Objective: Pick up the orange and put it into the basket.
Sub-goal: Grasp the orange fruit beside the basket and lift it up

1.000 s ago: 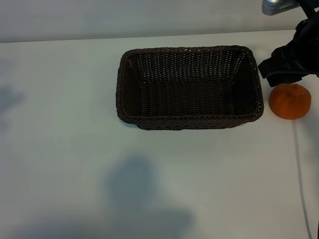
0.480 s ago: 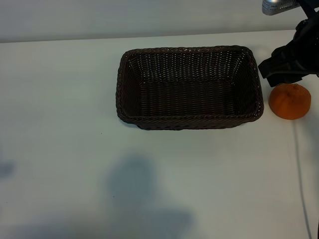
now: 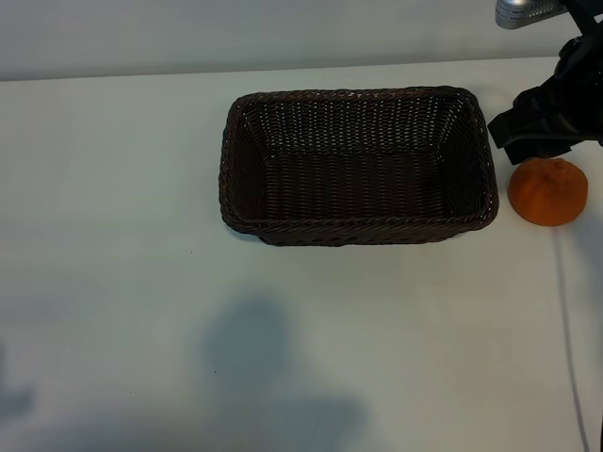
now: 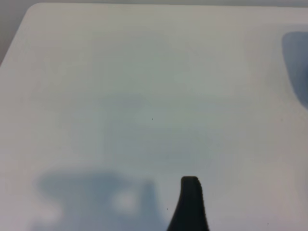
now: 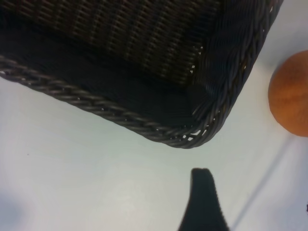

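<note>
Orange (image 3: pixel 548 191) on table (image 3: pixel 113 188), just beside basket (image 3: pixel 358 165), outside its right end. Right gripper (image 3: pixel 539 127) spread, empty, well above and to one side of fruit. Left gripper (image 4: pixel 190 204) spread, empty, over bare table. Advice: centre over fruit, descend, pinch gently at widest part.

the exterior camera is looking steeply down on the white table (image 3: pixel 113 188), taking in the whole basket (image 3: pixel 358 235) at upper centre and the orange (image 3: pixel 547 191) at the right edge. the right wrist camera is sitting well above the table, facing down at one basket corner (image 5: pixel 192 139) with the orange (image 5: pixel 291 94) at its right edge, so these two views are sharing both. the left wrist camera is looking forward and slightly down across bare table (image 4: pixel 144 96) only.
</note>
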Robot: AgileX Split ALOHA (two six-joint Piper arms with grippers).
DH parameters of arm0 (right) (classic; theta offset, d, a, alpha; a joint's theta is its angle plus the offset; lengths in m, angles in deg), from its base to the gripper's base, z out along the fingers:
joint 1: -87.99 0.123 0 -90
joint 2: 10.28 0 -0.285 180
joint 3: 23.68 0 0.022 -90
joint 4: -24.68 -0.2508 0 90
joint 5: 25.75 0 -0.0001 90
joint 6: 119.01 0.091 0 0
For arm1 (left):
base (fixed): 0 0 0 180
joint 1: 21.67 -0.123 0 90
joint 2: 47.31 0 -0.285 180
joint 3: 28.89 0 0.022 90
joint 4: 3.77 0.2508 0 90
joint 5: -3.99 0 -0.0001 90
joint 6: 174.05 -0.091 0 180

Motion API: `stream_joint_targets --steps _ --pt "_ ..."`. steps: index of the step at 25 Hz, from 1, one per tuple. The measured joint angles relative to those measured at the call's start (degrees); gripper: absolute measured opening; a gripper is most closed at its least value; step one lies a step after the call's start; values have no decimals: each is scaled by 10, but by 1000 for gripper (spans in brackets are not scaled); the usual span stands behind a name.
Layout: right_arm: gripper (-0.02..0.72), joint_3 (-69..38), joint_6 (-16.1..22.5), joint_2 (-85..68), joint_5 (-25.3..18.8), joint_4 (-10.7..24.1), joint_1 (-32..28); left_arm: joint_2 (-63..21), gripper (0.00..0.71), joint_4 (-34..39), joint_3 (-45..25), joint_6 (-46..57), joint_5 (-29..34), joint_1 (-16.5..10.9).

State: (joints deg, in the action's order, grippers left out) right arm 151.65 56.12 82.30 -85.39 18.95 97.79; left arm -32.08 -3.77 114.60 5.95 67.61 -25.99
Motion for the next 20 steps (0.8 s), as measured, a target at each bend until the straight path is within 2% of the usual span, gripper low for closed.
stream_joint_targets --steps 6,11,16,20 --pt "490 0 0 0 0 0 0 -77 596 0 -62 0 14 0" --pt "490 0 0 0 0 0 0 -79 596 0 -100 0 26 0" --pt "490 0 0 0 0 0 0 -79 596 0 -103 0 26 0" --pt "490 0 0 0 0 0 0 -80 596 0 -116 0 5 0"
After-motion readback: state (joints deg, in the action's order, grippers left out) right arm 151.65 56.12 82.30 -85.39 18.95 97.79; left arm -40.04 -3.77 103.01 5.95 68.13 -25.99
